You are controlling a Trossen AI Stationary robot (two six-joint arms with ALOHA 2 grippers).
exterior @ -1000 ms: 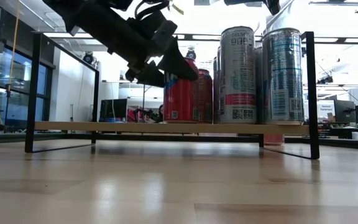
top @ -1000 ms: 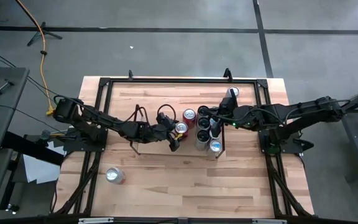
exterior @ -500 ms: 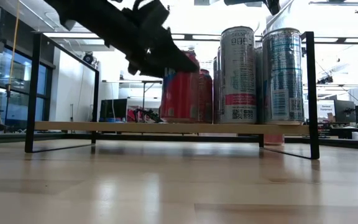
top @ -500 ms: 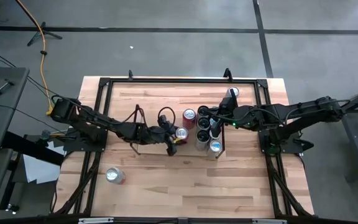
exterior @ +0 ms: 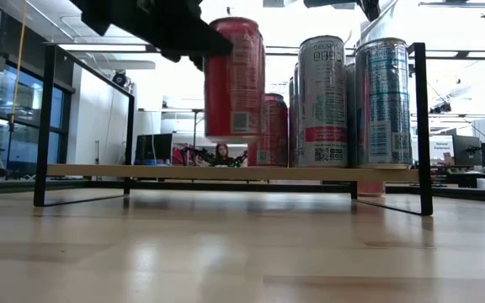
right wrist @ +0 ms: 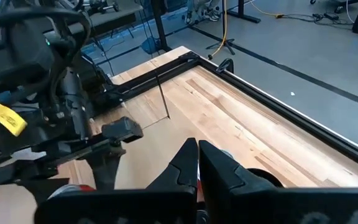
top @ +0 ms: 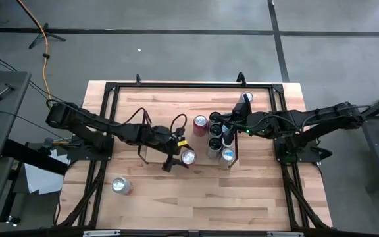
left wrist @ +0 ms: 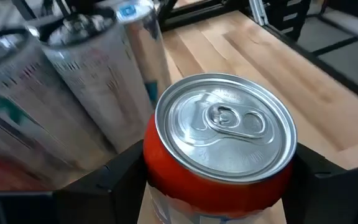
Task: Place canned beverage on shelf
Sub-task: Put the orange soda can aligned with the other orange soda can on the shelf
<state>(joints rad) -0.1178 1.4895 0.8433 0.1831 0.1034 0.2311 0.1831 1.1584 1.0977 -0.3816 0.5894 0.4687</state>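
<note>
Tabletop [top: 196, 191]: two loose cans [top: 120, 185]
Shelf [exterior: 141, 171]: six cans
Left hand [top: 178, 156]: pinching red can [top: 187, 157]
Right hand [right wrist: 197, 163]: pressed together

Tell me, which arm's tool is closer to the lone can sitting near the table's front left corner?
Left. The left tool holds a red can toward the table's middle, off to one side of the lone can. The right tool hovers shut over the shelved cans, farther away.

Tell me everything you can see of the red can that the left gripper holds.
The red can is a tall metal can with a silver top and unopened pull tab. It is upright, clamped near its top by the left gripper, lifted clear above the shelf, beside the cans standing there.
</note>
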